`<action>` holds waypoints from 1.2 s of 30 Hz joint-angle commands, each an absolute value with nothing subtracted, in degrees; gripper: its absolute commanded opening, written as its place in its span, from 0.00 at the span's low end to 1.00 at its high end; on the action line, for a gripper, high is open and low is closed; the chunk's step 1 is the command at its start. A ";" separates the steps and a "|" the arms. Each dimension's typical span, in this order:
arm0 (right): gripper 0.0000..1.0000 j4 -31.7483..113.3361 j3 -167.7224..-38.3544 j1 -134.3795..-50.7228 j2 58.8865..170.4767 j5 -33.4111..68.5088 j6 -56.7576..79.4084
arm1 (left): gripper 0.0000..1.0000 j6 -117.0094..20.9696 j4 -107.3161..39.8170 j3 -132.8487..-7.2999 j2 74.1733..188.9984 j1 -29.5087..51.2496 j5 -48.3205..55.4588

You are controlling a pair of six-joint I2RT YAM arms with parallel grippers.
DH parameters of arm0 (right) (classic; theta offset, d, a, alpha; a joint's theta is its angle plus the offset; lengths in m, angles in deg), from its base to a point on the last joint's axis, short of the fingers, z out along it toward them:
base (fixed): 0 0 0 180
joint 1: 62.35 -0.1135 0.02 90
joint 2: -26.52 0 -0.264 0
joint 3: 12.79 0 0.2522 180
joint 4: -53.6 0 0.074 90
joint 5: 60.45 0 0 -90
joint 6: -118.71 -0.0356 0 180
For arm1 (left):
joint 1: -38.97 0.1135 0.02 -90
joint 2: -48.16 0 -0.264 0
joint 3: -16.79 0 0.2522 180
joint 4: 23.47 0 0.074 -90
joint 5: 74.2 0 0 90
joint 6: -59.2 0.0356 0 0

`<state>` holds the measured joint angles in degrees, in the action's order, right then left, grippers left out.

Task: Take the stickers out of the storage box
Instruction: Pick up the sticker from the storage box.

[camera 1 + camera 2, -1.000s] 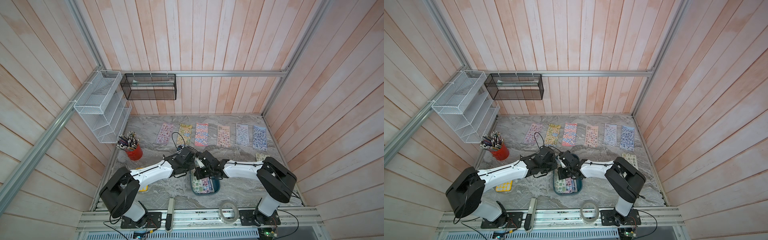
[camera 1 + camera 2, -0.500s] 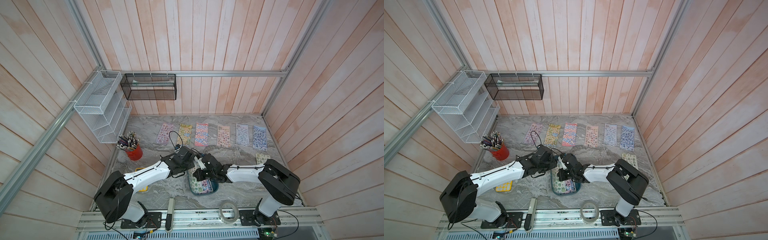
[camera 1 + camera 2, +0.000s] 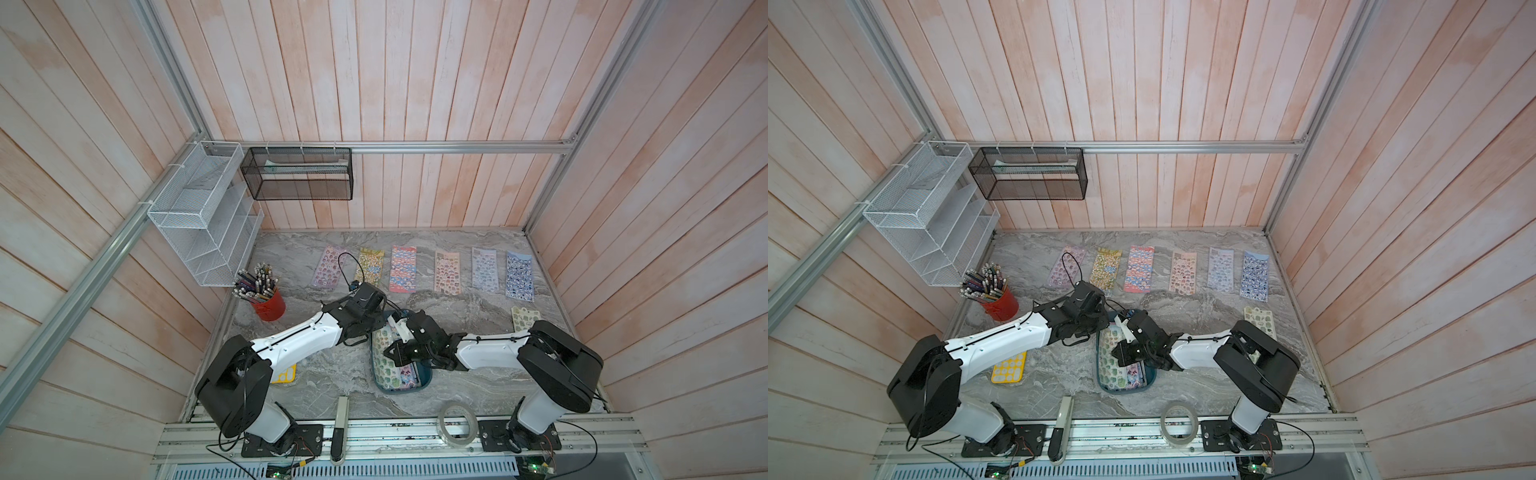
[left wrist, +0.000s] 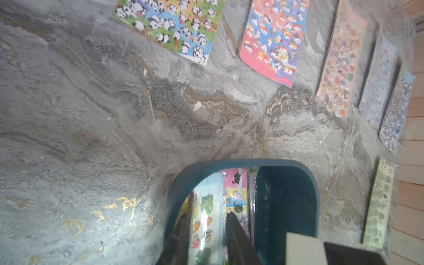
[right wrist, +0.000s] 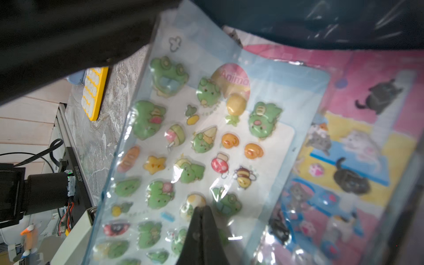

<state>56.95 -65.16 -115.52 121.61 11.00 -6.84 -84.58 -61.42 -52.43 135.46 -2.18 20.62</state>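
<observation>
Left gripper (image 4: pixel 210 206) — jaws spread, straddling the frog sheet (image 5: pixel 195 137) inside the box (image 4: pixel 312 195). Right gripper (image 5: pixel 202 210) — jaws pressed together, tips at that sheet; other stickers (image 3: pixel 401 374) lie in the box

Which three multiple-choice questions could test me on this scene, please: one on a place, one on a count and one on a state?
1. Where does the red pencil cup stand?
A. Against the right wall
B. Between the two arms
C. At the left edge of the table, near the white wire rack

2. How many sticker sheets lie in the row at the table's far end?
A. Four
B. Six
C. Nine

3. How is the right tool?
A. Shut
B. Wide open
C. Closed around a pencil

Answers:
1 C: the cup stands by the rack at the left edge.
2 B: six sheets lie side by side in both top views.
3 A: its jaws are pressed together over the frog sheet in the right wrist view.
</observation>
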 commanded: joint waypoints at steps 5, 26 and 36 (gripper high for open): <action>0.00 57.55 -65.40 -116.05 123.01 8.78 -5.66 | 0.27 -82.62 -64.54 -54.87 137.73 -2.16 20.37; 0.00 51.49 -65.99 -114.00 116.92 13.85 -1.55 | 0.00 -80.93 -62.11 -55.45 137.23 -2.16 19.13; 0.00 39.29 -72.41 -108.26 102.10 19.39 8.24 | 0.00 -76.37 -56.63 -58.60 129.87 -1.11 19.86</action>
<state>44.92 -69.99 -109.70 104.89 16.64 3.35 -79.01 -59.69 -56.10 131.68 -1.59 19.20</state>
